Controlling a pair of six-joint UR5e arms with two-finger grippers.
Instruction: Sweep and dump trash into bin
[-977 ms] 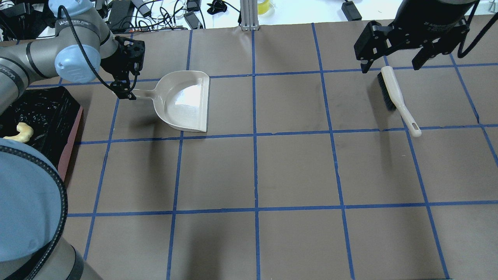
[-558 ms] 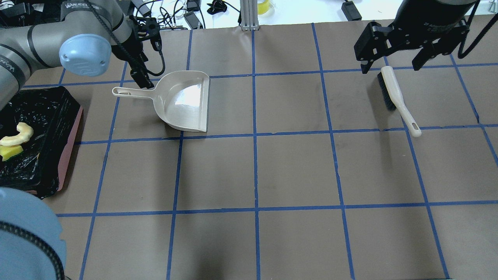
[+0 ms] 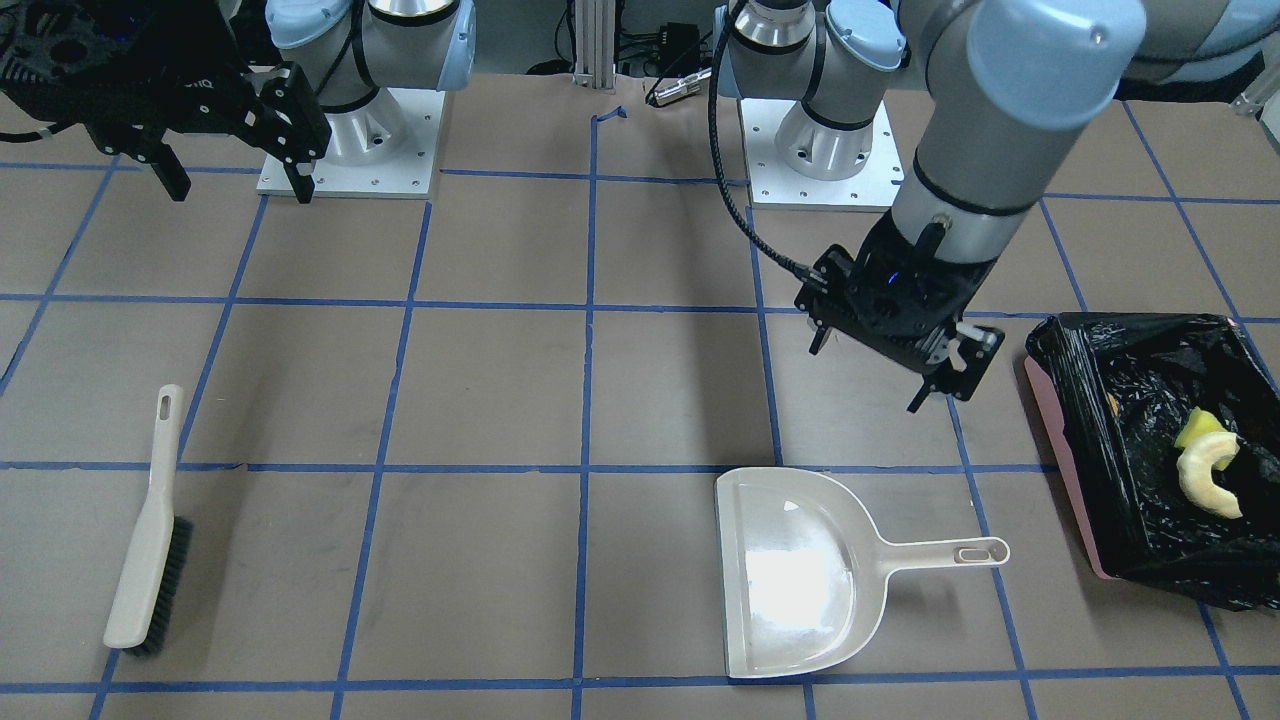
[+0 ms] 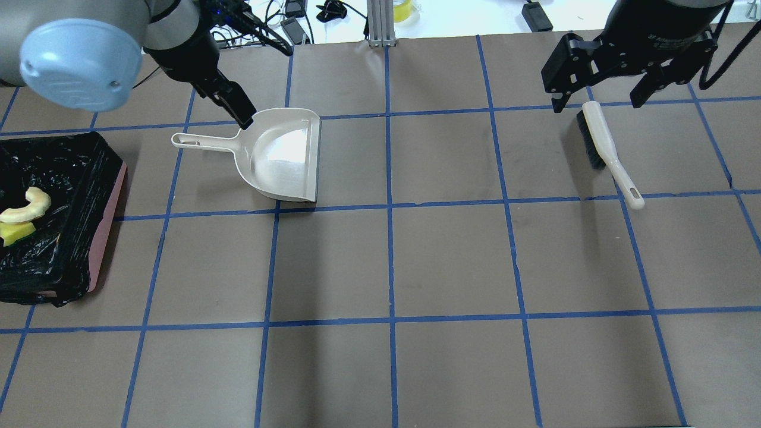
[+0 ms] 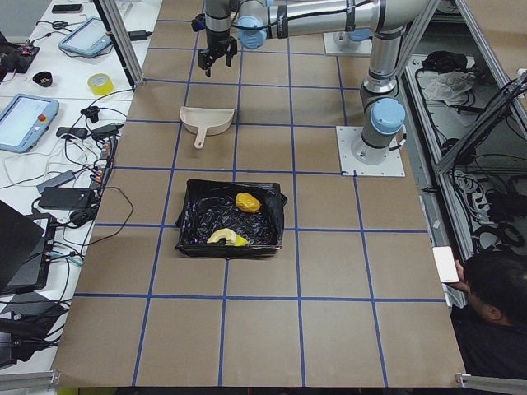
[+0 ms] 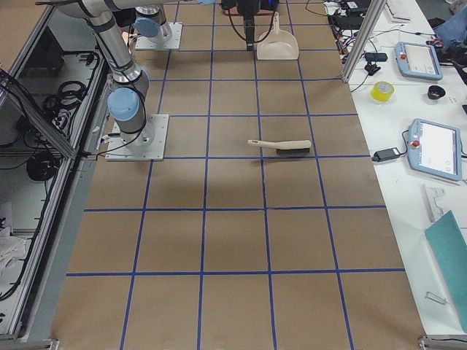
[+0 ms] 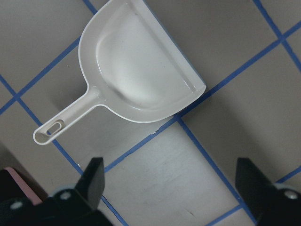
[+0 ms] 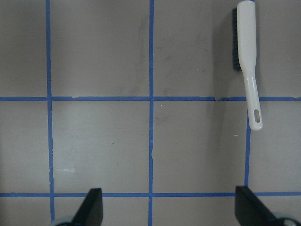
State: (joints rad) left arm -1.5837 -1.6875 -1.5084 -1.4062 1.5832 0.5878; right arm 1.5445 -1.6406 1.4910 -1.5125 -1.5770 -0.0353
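The bin (image 4: pixel 110 214), pink with a black bag, sits at the table's left edge. In it lie the pale crescent slice (image 4: pixel 27 205), the yellow-green sponge (image 4: pixel 13 233) and, in the exterior left view, the golden-brown piece (image 5: pixel 247 202). The white dustpan (image 4: pixel 279 154) lies empty on the table to the right of the bin. My left gripper (image 3: pixel 890 375) is open and empty, raised on my side of the dustpan's handle (image 7: pixel 61 125). My right gripper (image 4: pixel 597 98) is open and empty, high up on my side of the brush (image 4: pixel 603 148), which lies on the table.
The table is brown paper with a blue tape grid. Cables, chargers and a yellow tape roll (image 4: pixel 404 9) lie beyond the far edge. The arm bases (image 3: pixel 350 130) stand at the robot's side. An aluminium post (image 4: pixel 380 24) stands at the far middle.
My left gripper has left the dustpan's handle and risen back toward my side. The dustpan stays flat on the table. The left arm's elbow has cleared the bin. The right arm has not moved.
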